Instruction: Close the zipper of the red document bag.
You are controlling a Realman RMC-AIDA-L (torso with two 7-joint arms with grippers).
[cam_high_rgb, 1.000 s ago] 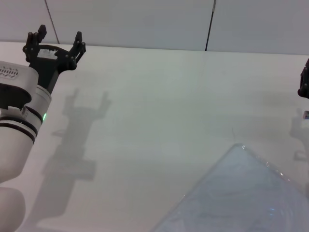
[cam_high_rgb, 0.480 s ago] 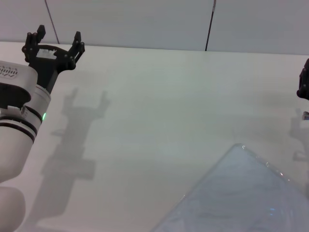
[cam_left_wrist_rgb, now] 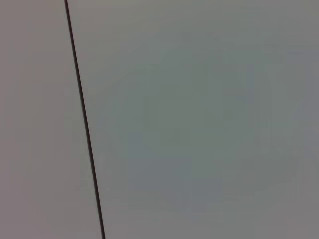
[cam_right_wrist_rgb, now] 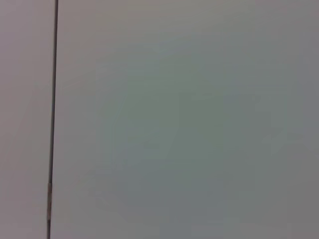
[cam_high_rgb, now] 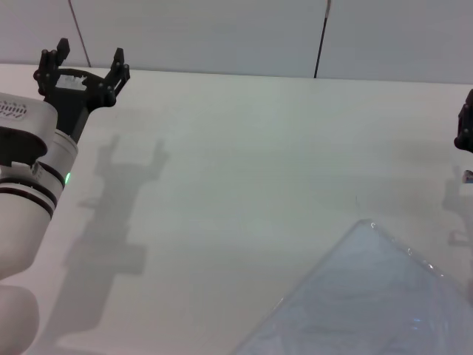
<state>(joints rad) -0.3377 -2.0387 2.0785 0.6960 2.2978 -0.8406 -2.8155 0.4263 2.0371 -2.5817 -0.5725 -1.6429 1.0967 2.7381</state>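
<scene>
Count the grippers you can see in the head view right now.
2. The left gripper is raised at the table's far left, open. The right gripper is cut off at the right edge.

A plain white, smooth tabletop is seen, with a large flat translucent pale blue-grey plastic document bag laid right on its near right part, one corner pointed away.

Bright, even light on the white table; the left arm throws a soft shadow rightward. Both wrist views show only flat grey wall with a dark seam.
</scene>
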